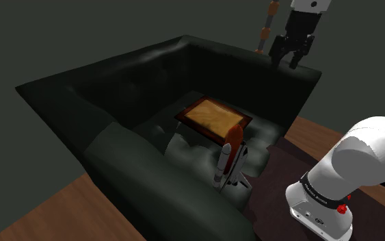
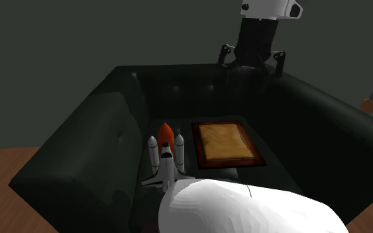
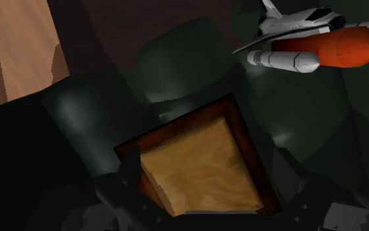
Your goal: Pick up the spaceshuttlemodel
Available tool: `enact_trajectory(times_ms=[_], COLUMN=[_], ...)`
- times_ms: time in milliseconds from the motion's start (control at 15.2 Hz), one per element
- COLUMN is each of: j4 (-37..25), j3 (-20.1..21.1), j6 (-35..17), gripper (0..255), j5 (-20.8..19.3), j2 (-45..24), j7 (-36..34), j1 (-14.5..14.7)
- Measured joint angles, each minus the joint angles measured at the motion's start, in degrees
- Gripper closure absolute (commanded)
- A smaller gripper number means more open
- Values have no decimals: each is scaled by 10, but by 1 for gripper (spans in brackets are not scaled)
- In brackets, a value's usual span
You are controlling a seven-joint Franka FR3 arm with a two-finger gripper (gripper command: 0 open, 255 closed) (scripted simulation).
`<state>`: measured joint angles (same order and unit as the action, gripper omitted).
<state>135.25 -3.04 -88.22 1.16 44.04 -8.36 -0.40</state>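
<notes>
Claw: fingers stand well apart, nothing between them. It hangs high over the seat of the sofa, and in the wrist view it points down at the seat.

Surface: we note a dark, nearly black sofa with a tufted back and thick rounded arms; its seat cushion carries both things. Around it we see a brown wooden floor, a darker rug under the arm's base, and a plain grey wall behind.

Other things: directly below the claw, a shallow tray with a dark red-brown rim and a tan inside lies flat in the middle of the seat. A thin pole with orange and dark segments rises outside the sofa's side arm, near the claw. The white arm covers the seat's front edge in the second exterior view.

Task item: the space shuttle model sits on the seat near its front edge, just beside the tray, on the second exterior view's left, well apart from the claw. White orbiter, orange tank, two white boosters; nose up in the shoulder view.
</notes>
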Motion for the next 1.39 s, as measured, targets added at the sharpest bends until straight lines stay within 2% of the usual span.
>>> enact_trajectory(times_ms=[132,528,858,1386], j4=[8,86,151,234], j3=[4,65,124,234], j6=[-5,-58,-118,-208], gripper=[0,0,0,0], j5=[1,28,56,115], j2=[4,47,67,82], j7=[0,-9,-18,-47], j1=[3,49,97,191])
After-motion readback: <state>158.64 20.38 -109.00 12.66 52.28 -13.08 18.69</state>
